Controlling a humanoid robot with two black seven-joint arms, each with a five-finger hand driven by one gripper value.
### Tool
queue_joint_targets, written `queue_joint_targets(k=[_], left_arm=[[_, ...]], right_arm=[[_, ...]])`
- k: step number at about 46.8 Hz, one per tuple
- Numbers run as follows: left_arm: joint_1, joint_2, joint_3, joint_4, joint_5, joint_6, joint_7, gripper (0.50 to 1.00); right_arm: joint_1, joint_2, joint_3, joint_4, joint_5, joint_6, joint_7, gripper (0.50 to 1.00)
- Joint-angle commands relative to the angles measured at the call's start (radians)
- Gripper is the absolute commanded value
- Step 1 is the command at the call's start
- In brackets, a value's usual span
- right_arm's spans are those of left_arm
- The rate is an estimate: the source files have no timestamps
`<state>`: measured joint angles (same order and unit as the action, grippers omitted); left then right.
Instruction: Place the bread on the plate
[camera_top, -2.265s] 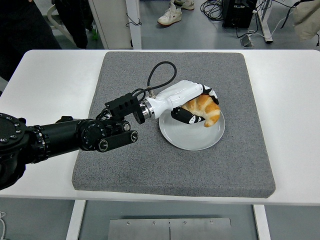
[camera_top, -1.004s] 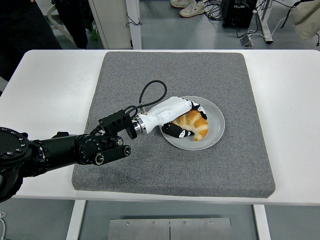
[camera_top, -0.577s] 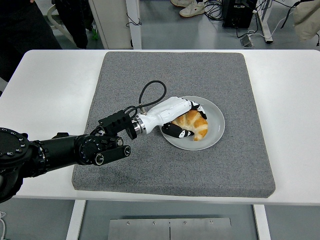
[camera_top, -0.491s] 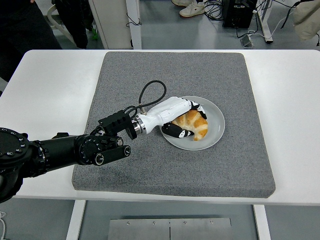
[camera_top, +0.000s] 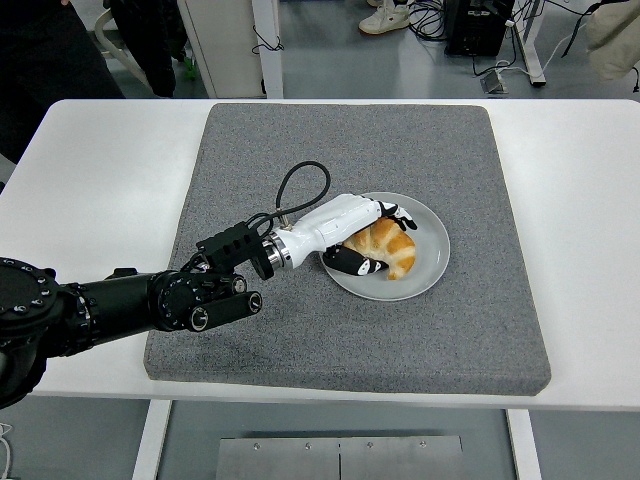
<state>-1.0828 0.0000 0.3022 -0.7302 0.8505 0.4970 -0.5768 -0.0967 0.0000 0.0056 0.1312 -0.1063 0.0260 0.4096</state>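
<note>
The bread, a golden croissant (camera_top: 392, 250), lies on the round grey plate (camera_top: 432, 262) in the middle of the grey mat. My left hand (camera_top: 378, 238), white-shelled with black fingertips, reaches in from the left and sits at the croissant's left end. Its fingers (camera_top: 404, 213) stretch out above the croissant's far side and are lifted off its top. The thumb (camera_top: 352, 264) lies on the plate along the near side. The hand hides the croissant's left end. My right hand is not in view.
The grey foam mat (camera_top: 300, 140) covers the middle of the white table (camera_top: 100, 170). A black cable loop (camera_top: 300, 185) arches up from my left wrist. Legs and shoes of people show on the floor beyond the far edge.
Since 2.3 s ago the hand came down and toward me, setting the croissant on the plate. In the last half second the fingers have straightened off the croissant's top.
</note>
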Motion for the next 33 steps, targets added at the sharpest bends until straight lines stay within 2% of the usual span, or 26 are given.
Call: queue_joint_targets(k=[1, 6, 10, 13, 33], left_arm=[[0.0, 0.0, -0.003, 0.0, -0.022, 0.0, 0.0, 0.726], [0.0, 0.0, -0.005, 0.0, -0.036, 0.0, 0.0, 0.814], [0.001, 0.0, -0.005, 0.0, -0.042, 0.0, 0.0, 0.907], [0.001, 0.0, -0.005, 0.0, -0.044, 0.0, 0.0, 0.948], [0.0, 0.0, -0.006, 0.0, -0.062, -0.003, 0.0, 0.96]], right_arm=[[0.0, 0.0, -0.001, 0.001, -0.001, 0.0, 0.0, 1.0], [0.0, 0.0, 0.001, -0.001, 0.0, 0.0, 0.0, 1.0], [0.0, 0.0, 0.001, -0.001, -0.001, 0.0, 0.0, 1.0], [0.0, 0.0, -0.001, 0.001, -0.001, 0.0, 0.0, 1.0], [0.0, 0.0, -0.001, 0.001, 0.0, 0.0, 0.0, 1.0]])
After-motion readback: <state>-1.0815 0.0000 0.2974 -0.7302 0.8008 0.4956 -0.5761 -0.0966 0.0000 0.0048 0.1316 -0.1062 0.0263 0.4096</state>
